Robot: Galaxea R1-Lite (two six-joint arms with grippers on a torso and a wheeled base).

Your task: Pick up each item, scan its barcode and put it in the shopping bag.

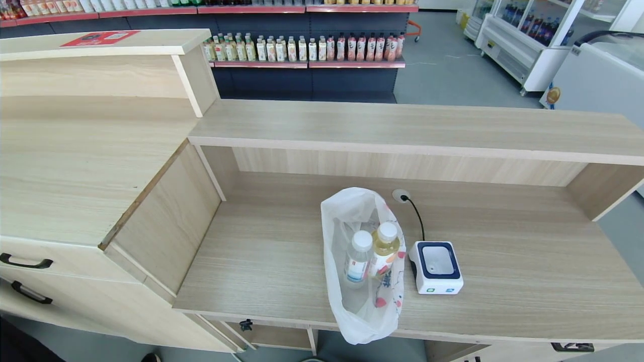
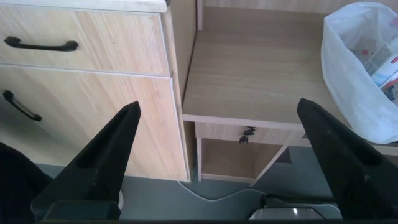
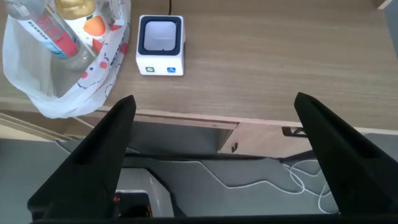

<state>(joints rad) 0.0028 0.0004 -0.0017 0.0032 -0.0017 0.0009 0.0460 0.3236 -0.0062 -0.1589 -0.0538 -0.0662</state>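
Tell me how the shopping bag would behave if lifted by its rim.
The shopping bag looks like thin, crumpled film, so probably floppy. With two bottles inside, it would likely sag. Its end overhangs the counter edge, so a push might tip it off.

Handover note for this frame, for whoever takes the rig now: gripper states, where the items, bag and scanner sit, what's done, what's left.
Left gripper: open, holding nothing, in front of the counter edge.
Right gripper: open, holding nothing, in front of the counter edge near the scanner.
Shopping bag: on the counter, just left of the scanner, its bottom sagging over the front edge.
Done: clear bottle and yellow drink bottle stand in the bag.
Left: probably nothing, since both bottles are bagged; confirm the item count.
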